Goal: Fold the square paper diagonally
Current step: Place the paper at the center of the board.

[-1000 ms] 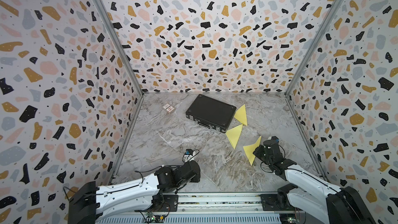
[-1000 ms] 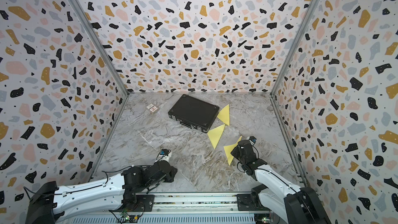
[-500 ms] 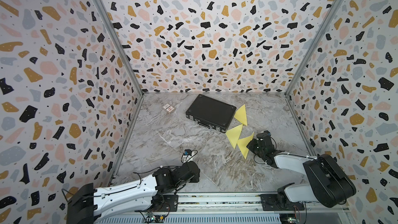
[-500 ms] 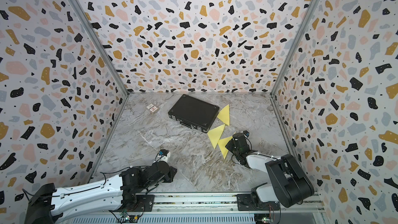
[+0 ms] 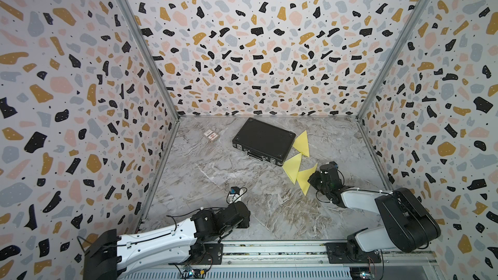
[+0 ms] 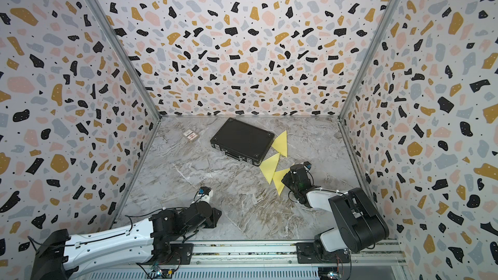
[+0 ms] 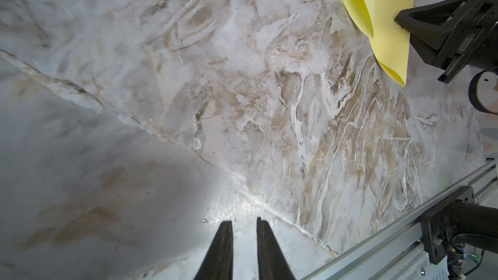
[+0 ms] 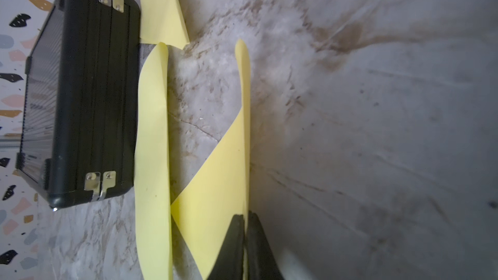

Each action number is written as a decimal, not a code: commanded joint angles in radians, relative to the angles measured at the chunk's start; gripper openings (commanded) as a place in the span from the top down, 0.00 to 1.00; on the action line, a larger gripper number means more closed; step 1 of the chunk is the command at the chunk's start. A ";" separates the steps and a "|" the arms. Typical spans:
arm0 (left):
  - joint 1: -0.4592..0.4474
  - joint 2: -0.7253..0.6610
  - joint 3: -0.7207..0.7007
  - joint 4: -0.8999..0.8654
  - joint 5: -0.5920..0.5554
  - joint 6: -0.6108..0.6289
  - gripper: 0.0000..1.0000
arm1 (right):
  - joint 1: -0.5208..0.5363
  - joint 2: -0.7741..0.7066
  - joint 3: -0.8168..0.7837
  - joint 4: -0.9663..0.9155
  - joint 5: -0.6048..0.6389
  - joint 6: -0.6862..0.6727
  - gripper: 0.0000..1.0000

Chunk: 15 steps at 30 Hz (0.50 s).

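The square paper [image 5: 305,177] is yellow and folded into a triangle, lying right of the floor's centre in both top views [image 6: 279,181]. My right gripper [image 5: 310,180] is shut on its right edge. The right wrist view shows the paper [image 8: 215,184] standing as a thin sheet between the right gripper's [image 8: 244,215] black fingers. My left gripper [image 5: 244,218] rests low near the front rail. In the left wrist view its fingers [image 7: 244,223] stand slightly apart with only bare floor between them; the paper [image 7: 388,30] lies far off.
Two more yellow folded triangles [image 5: 293,167] [image 5: 303,144] lie just behind the held one, next to a black case [image 5: 262,141]. A small card packet [image 5: 210,135] sits at the back left. Terrazzo walls enclose three sides; a metal rail [image 5: 269,251] runs along the front.
The right arm has swung round and carried the folded paper a little left and back, up against the middle triangle. The left arm has hardly moved.
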<state>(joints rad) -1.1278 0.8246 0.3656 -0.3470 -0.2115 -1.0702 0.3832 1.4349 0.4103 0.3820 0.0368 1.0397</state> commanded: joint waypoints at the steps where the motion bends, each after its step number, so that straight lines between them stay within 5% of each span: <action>1: 0.000 -0.008 -0.010 0.002 -0.022 -0.001 0.79 | -0.003 -0.036 0.030 -0.047 0.008 -0.028 0.64; 4: -0.001 -0.006 -0.007 -0.002 -0.036 0.005 0.77 | -0.003 -0.115 0.033 -0.151 0.040 -0.062 0.47; 10: 0.003 0.012 0.060 -0.094 -0.106 0.045 0.72 | -0.003 -0.297 0.078 -0.436 0.120 -0.146 0.30; 15: 0.081 0.017 0.161 -0.179 -0.198 0.174 0.32 | -0.003 -0.457 0.162 -0.698 0.204 -0.230 0.21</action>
<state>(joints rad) -1.0962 0.8433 0.4553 -0.4732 -0.3164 -0.9882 0.3832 1.0557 0.5106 -0.1024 0.1585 0.8898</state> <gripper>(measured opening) 0.629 0.781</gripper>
